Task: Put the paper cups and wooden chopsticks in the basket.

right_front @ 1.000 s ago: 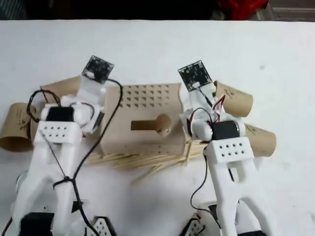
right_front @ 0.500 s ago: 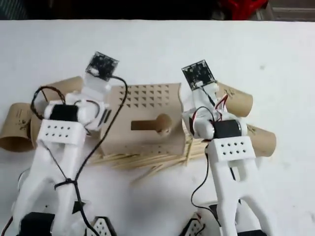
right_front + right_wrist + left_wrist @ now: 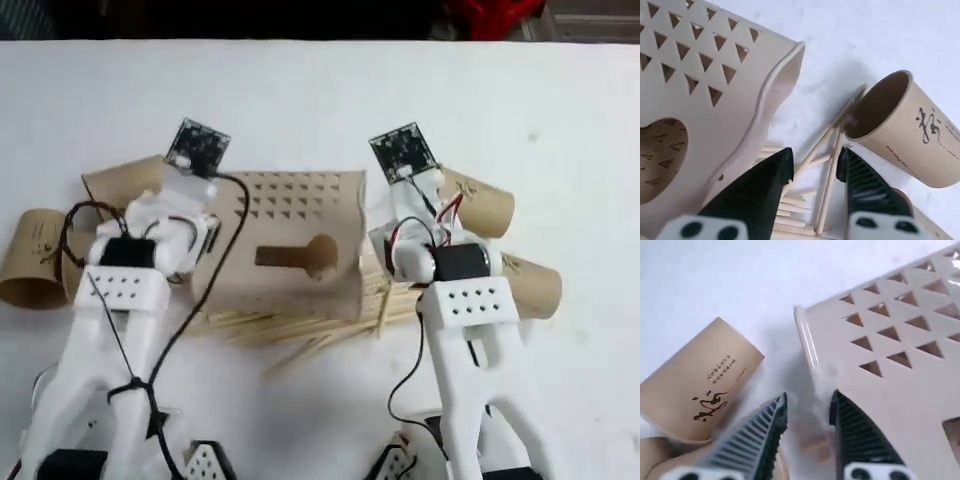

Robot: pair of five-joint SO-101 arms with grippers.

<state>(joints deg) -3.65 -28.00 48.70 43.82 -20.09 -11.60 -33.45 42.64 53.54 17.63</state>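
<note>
**Basket (image 3: 300, 200) nudged leftward as the left arm draws back**

Since the earlier frame the left arm's body sits lower and farther left in the high view. The basket has slid slightly that way with it, while the right arm has hardly shifted.

Farthest left, three paper cups (image 3: 30, 255) lie on their sides on the table (image 3: 300, 90), one near the edge and the others a little way off the basket's left end. The left gripper (image 3: 809, 407) hangs between those cups and the basket's corner. Its jaws stand a narrow way apart with nothing clearly held, and the basket's rim is just ahead of the tips.

The basket lies in the middle with a perforated wall and a handle cut-out facing up, so it looks tipped over rather than upright. Nothing appears to be in it yet. The wooden chopsticks (image 3: 270, 325) are strewn along its near side.

To the right, the right gripper (image 3: 815, 157) hovers over the loose end of the chopsticks beside the basket's right end, its jaws partly open and empty. Two more cups (image 3: 480, 200) lie beyond it, one with its mouth toward the gripper.

The task seems barely begun, with the arms working at the basket itself. The next move likely calls for a firm pinch on a rim to set the basket upright.
</note>
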